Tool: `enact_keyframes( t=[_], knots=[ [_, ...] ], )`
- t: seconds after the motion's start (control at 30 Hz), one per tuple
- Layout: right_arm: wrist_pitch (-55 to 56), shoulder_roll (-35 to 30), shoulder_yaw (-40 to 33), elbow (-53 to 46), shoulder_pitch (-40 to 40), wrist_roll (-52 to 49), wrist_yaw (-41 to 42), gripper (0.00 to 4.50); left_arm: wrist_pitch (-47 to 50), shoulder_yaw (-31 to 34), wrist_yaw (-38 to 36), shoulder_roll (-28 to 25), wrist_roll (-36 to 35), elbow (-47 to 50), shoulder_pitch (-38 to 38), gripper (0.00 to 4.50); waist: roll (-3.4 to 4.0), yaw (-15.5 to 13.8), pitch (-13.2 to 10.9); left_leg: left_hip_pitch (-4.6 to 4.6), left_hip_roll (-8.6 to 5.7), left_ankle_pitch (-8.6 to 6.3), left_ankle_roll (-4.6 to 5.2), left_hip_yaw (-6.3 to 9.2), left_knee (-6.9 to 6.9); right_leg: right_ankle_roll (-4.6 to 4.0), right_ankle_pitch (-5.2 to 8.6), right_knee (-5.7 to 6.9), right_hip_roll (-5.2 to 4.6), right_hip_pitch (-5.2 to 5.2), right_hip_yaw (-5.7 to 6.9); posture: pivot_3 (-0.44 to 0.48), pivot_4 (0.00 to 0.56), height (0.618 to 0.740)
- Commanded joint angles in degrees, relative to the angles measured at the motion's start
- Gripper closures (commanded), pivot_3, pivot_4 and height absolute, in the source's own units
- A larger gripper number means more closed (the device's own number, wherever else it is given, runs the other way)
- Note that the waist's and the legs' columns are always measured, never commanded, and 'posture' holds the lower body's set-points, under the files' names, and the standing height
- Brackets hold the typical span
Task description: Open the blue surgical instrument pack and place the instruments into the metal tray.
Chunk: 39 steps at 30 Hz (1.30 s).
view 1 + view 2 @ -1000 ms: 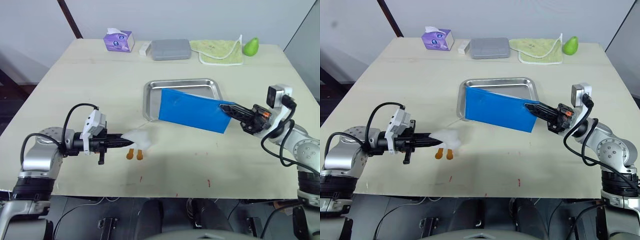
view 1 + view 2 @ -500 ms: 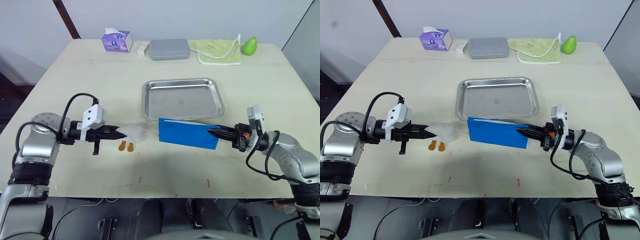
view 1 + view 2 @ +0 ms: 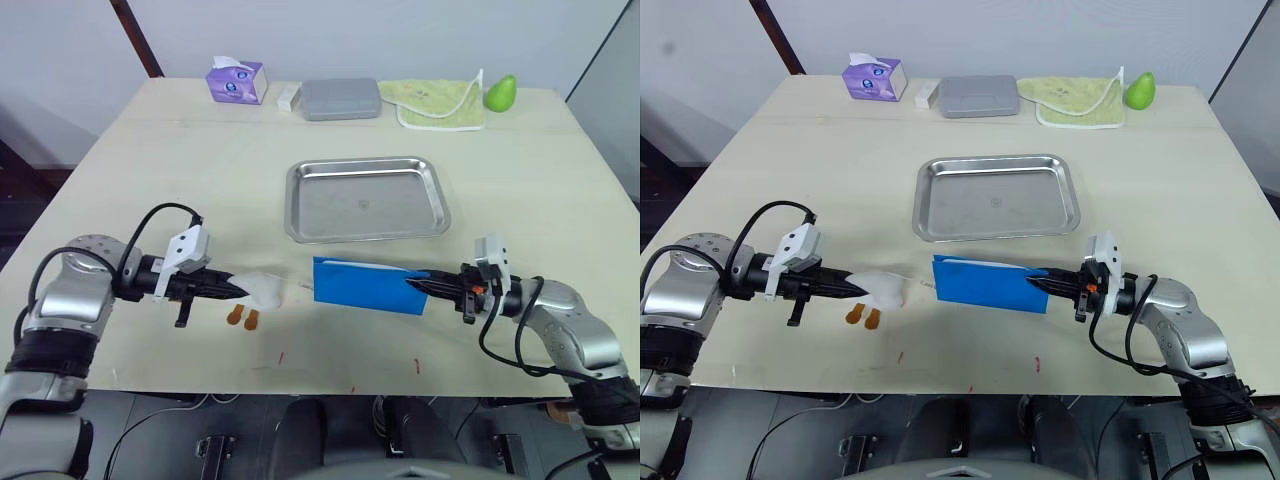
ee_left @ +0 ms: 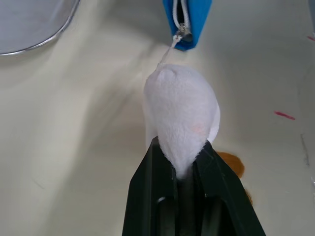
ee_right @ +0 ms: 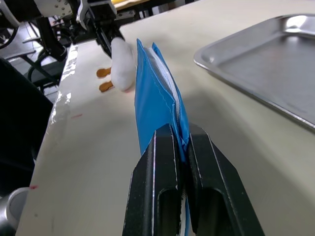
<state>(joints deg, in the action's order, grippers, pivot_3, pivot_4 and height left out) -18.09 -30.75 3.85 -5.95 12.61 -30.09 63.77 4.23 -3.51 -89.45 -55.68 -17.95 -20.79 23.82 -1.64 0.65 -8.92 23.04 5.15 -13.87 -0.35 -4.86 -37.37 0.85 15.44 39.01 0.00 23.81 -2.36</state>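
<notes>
Lowered since a second ago, flat bright-blue surgical instrument pack (image 3: 367,285) is now held low above beige wooden table (image 3: 200,170) just in front of shallow stainless-steel tray (image 3: 365,198), no longer tilted over it. Right gripper (image 3: 418,283) clamped on pack's right end. Left gripper (image 3: 232,290) pinches small white plush toy (image 3: 264,287) with orange feet, tethered by thin cord to pack's zipper pull (image 4: 183,33). Tray empty. Pack unzipped.
</notes>
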Motion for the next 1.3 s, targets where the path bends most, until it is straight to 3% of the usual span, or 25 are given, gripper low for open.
enact_keyframes(
  t=[0.03, 0.27, 0.33, 0.47, 0.63, 0.93, 1.0, 1.07, 1.1, 1.17, 1.2, 1.3],
  knots=[
    [2.56, -0.11, -0.84, 0.03, -0.05, 1.25, 0.11, 4.5, -2.33, 0.93, -2.9, -0.66, 0.08, -1.91, -0.14, 3.67, 0.0, 0.03, 0.0, 0.0, 0.0, 0.0, 0.0, 0.0, 0.0, 0.0, 0.0, -0.01, 0.0, 0.0, 0.0, 0.0, 0.15, 0.74],
    [4.68, -1.29, 0.09, -0.41, -1.17, 2.57, 2.4, 4.5, 5.77, 6.41, -3.05, -4.96, -10.64, 1.96, -6.48, 1.4, 0.0, 0.15, 0.0, -0.01, 0.02, 0.0, 0.0, -0.03, 0.0, 0.0, 0.0, 0.0, -0.01, 0.0, -0.02, 0.0, 0.15, 0.74],
    [5.24, -1.39, 0.29, -0.84, -1.32, 2.93, 2.79, 4.5, 10.71, 8.99, -3.05, -6.04, -14.4, 2.99, -7.96, 0.51, 0.0, 0.14, 0.0, -0.01, 0.03, 0.0, 0.0, -0.02, 0.0, 0.0, 0.0, 0.0, -0.01, 0.01, 0.0, 0.0, 0.15, 0.74],
    [5.95, -1.39, -0.29, -1.19, -0.83, 3.02, 2.5, 4.5, 18.65, 14.16, -2.25, -7.12, -20.22, 5.58, -10.0, 0.51, 0.0, 0.13, 0.0, -0.05, 0.03, 0.0, 0.0, -0.03, -0.01, 0.01, 0.01, 0.04, -0.01, 0.0, 0.0, 0.0, 0.15, 0.74],
    [8.02, -2.42, -0.14, 0.1, 0.59, 4.58, 3.64, 4.5, 22.81, 17.12, 1.58, -4.46, -23.17, 12.21, -10.43, 0.51, 0.0, -0.03, 0.0, -0.05, 0.02, 0.0, 0.0, -0.02, -0.04, 0.01, 0.01, 0.08, -0.03, -0.01, 0.01, 0.0, 0.15, 0.74],
    [8.65, -3.06, 0.9, -1.24, -0.22, 5.63, 4.66, 4.5, 16.35, 12.42, 5.31, 3.26, -16.96, 14.98, -6.41, 0.51, -0.01, -0.02, 0.0, -0.05, 0.01, 0.0, -0.01, -0.01, -0.04, -0.01, -0.01, 0.09, 0.0, -0.02, -0.01, 0.0, 0.15, 0.74],
    [8.64, -3.15, 0.93, -1.34, -0.27, 5.77, 4.72, 4.5, 15.08, 10.89, 4.31, 4.34, -15.58, 13.49, -4.98, 1.0, -0.01, 0.02, 0.01, -0.06, 0.0, 0.0, -0.01, -0.03, -0.06, -0.01, -0.01, 0.09, 0.0, -0.03, -0.02, 0.0, 0.15, 0.74],
    [8.67, -3.33, 1.03, -1.56, -0.39, 5.98, 4.79, 4.5, 14.51, 9.76, 2.88, 4.68, -14.86, 12.94, -4.37, 1.83, -0.01, 0.07, 0.0, -0.06, 0.0, 0.0, -0.01, -0.03, -0.06, -0.01, -0.01, 0.09, 0.0, -0.03, -0.04, 0.0, 0.15, 0.74],
    [8.6, -3.41, 1.08, -1.78, -0.52, 6.03, 4.75, 4.5, 12.94, 8.65, 2.96, 5.69, -13.63, 12.38, -3.55, 1.97, -0.01, 0.04, 0.0, -0.06, 0.0, 0.0, -0.01, -0.03, -0.06, -0.01, -0.01, 0.09, 0.0, -0.03, -0.04, 0.0, 0.15, 0.74],
    [8.52, -3.59, 1.24, -2.03, -0.65, 6.15, 4.74, 4.5, 10.44, 7.06, 3.14, 7.37, -11.66, 11.5, -2.25, 2.68, -0.02, -0.07, 0.01, -0.05, 0.0, 0.0, -0.01, -0.03, -0.05, -0.01, -0.01, 0.08, 0.0, -0.03, -0.03, 0.0, 0.15, 0.74],
    [8.47, -3.69, 1.36, -2.01, -0.54, 6.24, 4.74, 4.5, 9.31, 6.08, 3.13, 8.43, -10.68, 10.96, -1.29, 3.27, -0.02, -0.15, 0.01, -0.05, 0.0, 0.0, -0.01, -0.01, -0.06, -0.01, -0.01, 0.07, 0.0, -0.05, -0.01, 0.0, 0.15, 0.74],
    [8.29, -3.73, 1.56, -2.03, -0.25, 6.37, 4.69, 4.5, 7.63, 4.15, 2.79, 10.57, -8.99, 9.4, 0.84, 3.27, -0.02, -0.04, 0.01, -0.06, -0.01, 0.0, -0.01, 0.0, -0.09, 0.0, -0.01, 0.08, 0.0, -0.08, -0.02, 0.0, 0.15, 0.74]
  ],
)
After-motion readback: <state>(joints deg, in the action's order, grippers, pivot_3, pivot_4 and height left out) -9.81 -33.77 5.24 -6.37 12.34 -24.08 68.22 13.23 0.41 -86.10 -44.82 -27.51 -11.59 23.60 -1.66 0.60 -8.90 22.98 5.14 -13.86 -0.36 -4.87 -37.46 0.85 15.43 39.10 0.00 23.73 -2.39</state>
